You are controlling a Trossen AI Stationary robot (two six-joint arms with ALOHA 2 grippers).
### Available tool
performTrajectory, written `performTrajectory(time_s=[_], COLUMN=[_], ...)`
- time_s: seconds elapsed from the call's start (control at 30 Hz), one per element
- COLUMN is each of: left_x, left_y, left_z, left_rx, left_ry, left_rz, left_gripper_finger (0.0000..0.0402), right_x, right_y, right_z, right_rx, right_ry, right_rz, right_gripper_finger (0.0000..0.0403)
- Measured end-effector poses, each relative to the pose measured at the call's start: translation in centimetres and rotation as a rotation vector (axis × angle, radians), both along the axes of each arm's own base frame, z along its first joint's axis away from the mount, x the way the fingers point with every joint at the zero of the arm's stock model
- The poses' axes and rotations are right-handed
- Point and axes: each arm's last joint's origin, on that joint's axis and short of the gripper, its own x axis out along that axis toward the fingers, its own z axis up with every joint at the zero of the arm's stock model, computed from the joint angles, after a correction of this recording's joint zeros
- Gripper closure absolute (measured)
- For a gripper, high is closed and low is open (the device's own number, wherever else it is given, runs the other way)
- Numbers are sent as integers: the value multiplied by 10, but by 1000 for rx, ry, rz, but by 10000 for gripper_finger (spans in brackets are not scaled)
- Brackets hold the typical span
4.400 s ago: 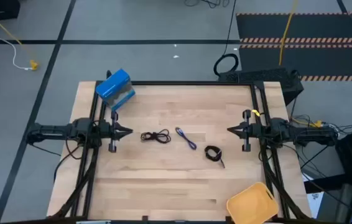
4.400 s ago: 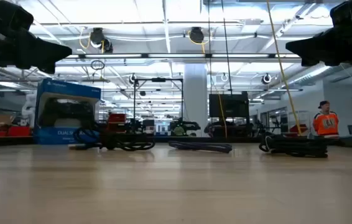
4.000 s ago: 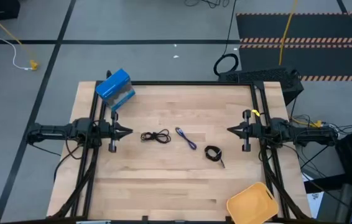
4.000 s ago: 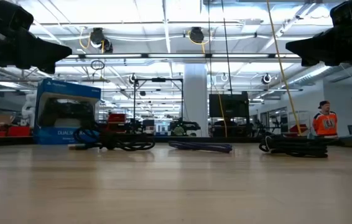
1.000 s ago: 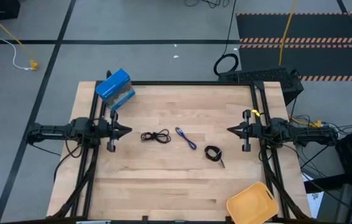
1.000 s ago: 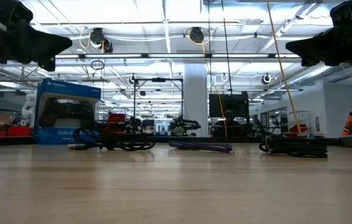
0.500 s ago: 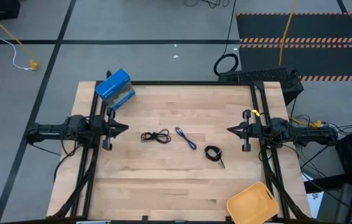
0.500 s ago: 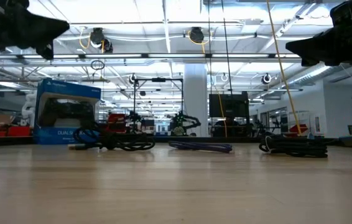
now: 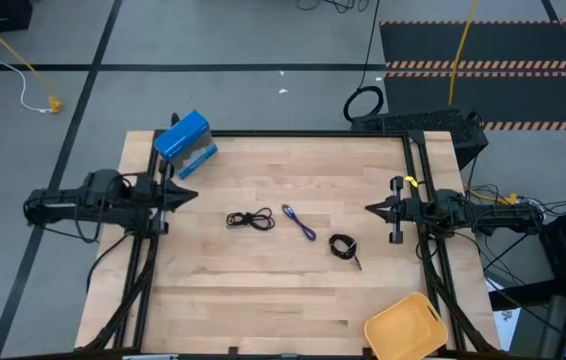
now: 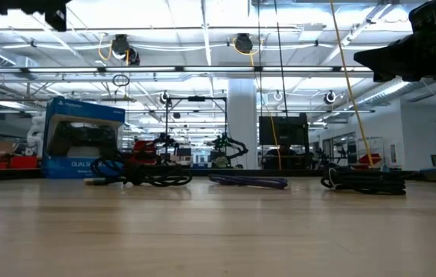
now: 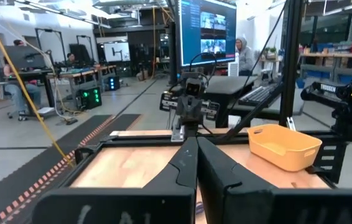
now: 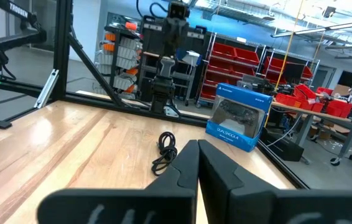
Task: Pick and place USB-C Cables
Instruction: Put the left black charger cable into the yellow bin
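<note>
From above, my left gripper [image 9: 185, 194] has pulled back toward the left edge of the frame and a little upward since a moment ago, its tip now just below the blue box [image 9: 184, 143] at the table's upper left; my right gripper [image 9: 375, 209] has not moved and waits at the right side. The three USB-C cables lie untouched mid-table: a black cable [image 9: 250, 219] left of centre, the blue-purple cable [image 9: 299, 222] in the middle, and a coiled black cable [image 9: 343, 246] to the lower right, with the yellow tray [image 9: 409, 328] in the lower right corner. I take the retreat as my left arm setting up its first reach, so nothing has been picked yet. At table height, my left gripper has climbed almost out of the upper left corner, while the right gripper hangs at upper right; the cables sit in a row mid-table, short of the far edge, and the box reads "DUAL" along its lower front, the rest hidden. In the left wrist view my fingers [image 11: 182, 171] are pressed together, pointing at the other arm and the tray. In the right wrist view my fingers [image 12: 185, 165] are likewise closed and empty, one black cable lies just ahead, and the box shows a controller picture; its small print is too fine to read.
</note>
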Motion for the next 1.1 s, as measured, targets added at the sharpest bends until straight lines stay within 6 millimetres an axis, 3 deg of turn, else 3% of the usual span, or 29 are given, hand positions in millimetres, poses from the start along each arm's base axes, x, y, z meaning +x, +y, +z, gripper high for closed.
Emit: performTrajectory(time_s=[0.4, 0.83, 1.1], left_x=[22, 33, 45], left_y=[-1, -1, -1], left_z=[57, 131, 161], left_rx=[41, 65, 72], left_ry=[123, 294, 458], left_rz=[0, -1, 3], left_gripper_finger=[394, 398, 397], right_x=[0, 0, 0], right_y=[0, 0, 0], right_z=[0, 0, 0], right_rx=[15, 55, 53], right_ry=[-1, -2, -2], right_rz=[1, 5, 5], right_gripper_finger=[403, 403, 403])
